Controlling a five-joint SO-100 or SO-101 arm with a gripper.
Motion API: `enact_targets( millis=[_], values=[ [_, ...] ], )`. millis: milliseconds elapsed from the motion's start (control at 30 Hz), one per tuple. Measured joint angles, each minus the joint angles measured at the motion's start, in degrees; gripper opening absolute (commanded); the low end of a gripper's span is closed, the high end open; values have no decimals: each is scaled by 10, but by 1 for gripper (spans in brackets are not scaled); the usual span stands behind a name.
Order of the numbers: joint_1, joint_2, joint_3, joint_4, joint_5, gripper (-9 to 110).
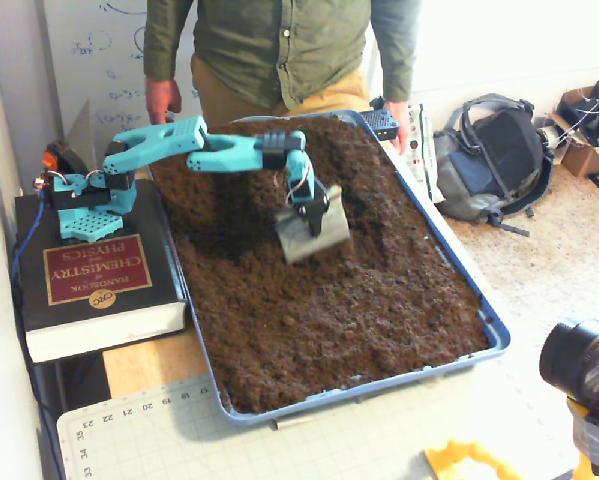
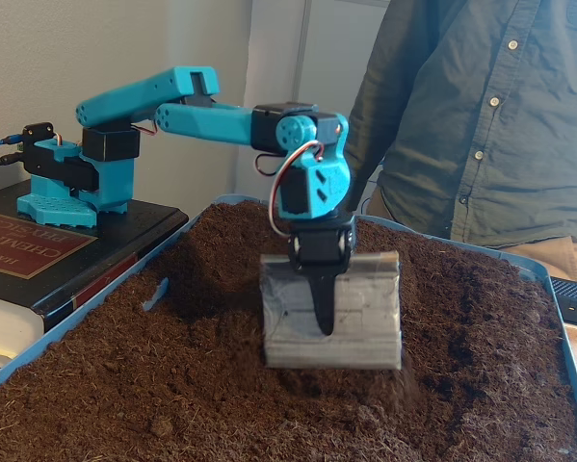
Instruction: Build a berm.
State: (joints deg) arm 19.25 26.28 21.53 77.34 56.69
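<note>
In a fixed view from above, we are looking down at a blue tray [image 1: 492,330] filled with dark soil [image 1: 349,310], and our arm [image 1: 209,150] is reaching out from its base on a thick book [image 1: 89,275] at the tray's left edge. Our claw [image 1: 311,212] is gripping a grey blade [image 1: 314,232], a flat taped plate, and is holding it over the middle of the tray, slightly blurred. The berm [image 1: 364,190] we are building is lying just right of the blade, a low ridge running from the far end of the tray toward the centre, with a shadowed hollow [image 1: 219,215] on the left side of the blade. A person in a green shirt [image 1: 279,45] is standing at the far end. In the other fixed view, low and close, we are seeing the claw [image 2: 325,322] pinching the blade [image 2: 336,313] between a dark finger [image 2: 323,298] in front and a part hidden behind, so its jaws are closed on the plate. The blade's lower edge is looking close to the soil; we cannot tell whether it is touching. The berm [image 2: 461,289] is rising to the right of the blade. We are judging the risks like this: if the blade is riding too high it is likely to skim over loose soil and add nothing; if it is pushing too far right it could flatten the ridge or spill soil over the rim; and a deep bite could twist the plate in the grip.
</note>
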Motion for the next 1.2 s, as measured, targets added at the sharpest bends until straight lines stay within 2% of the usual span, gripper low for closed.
enact_targets(
  millis=[333, 933, 1067, 1200],
  values=[
    [-8, 65, 0, 0, 1, 0],
    [38, 293, 0, 2, 0, 0],
    [11, 310, 0, 2, -55, 0],
    [-28, 316, 17, 2, -165, 0]
  ],
)
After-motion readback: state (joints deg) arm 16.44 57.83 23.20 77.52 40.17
